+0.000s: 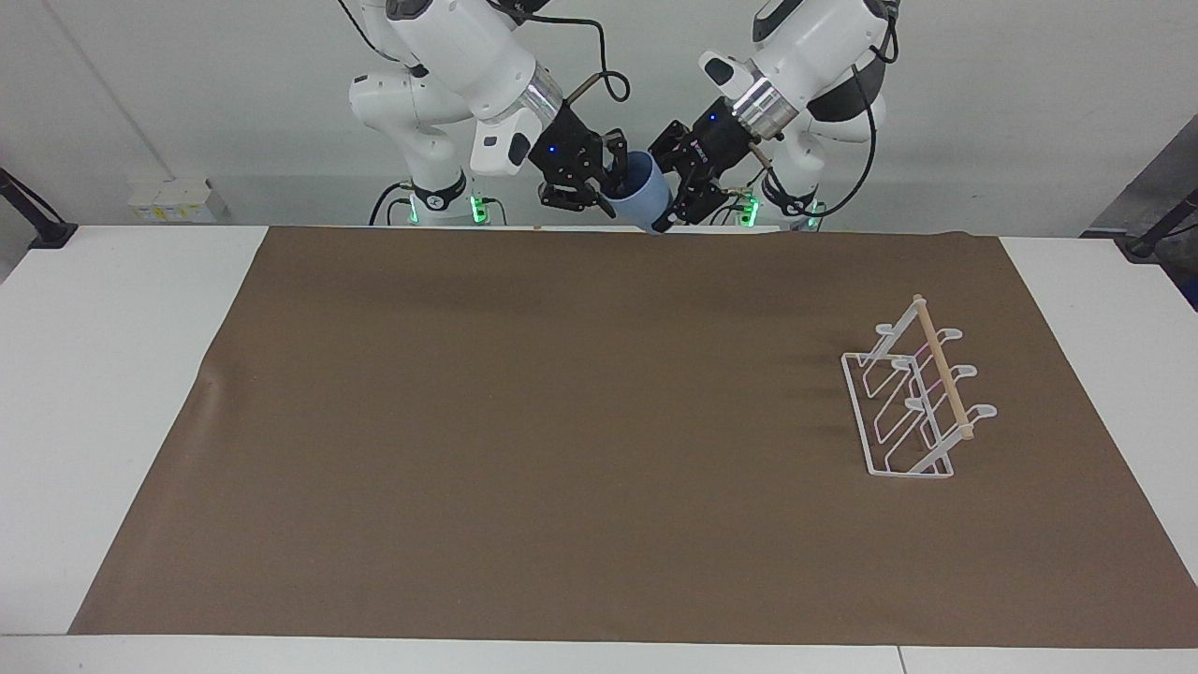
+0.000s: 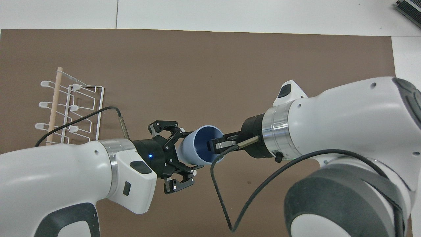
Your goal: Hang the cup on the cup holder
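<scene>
Operator, your work surface is a white table (image 1: 112,393) covered by a brown mat (image 1: 562,421); a pale wall (image 1: 187,94) closes the robots' end.

Both grippers hang in the air over the mat's edge nearest the robots, and the cup (image 1: 642,198) (image 2: 199,148) sits between them, tilted and clear of the mat. Your right gripper (image 1: 597,183) (image 2: 215,145) is opening at the cup's rim, one finger inside the mouth and one outside. Your left gripper (image 1: 676,202) (image 2: 180,161) surrounds the tapered base end with its fingers spread to either side. Whether those fingers press on the cup or stand just off it cannot be told from either view.

Farther from the robots, toward the left arm's end of the table, the cup holder (image 1: 915,402) (image 2: 70,107) stands upright on the mat, well apart from the cup and both grippers. Its wooden dowel (image 1: 943,379) (image 2: 54,105) runs along the top above the slanted wire prongs, and nothing hangs on them.
</scene>
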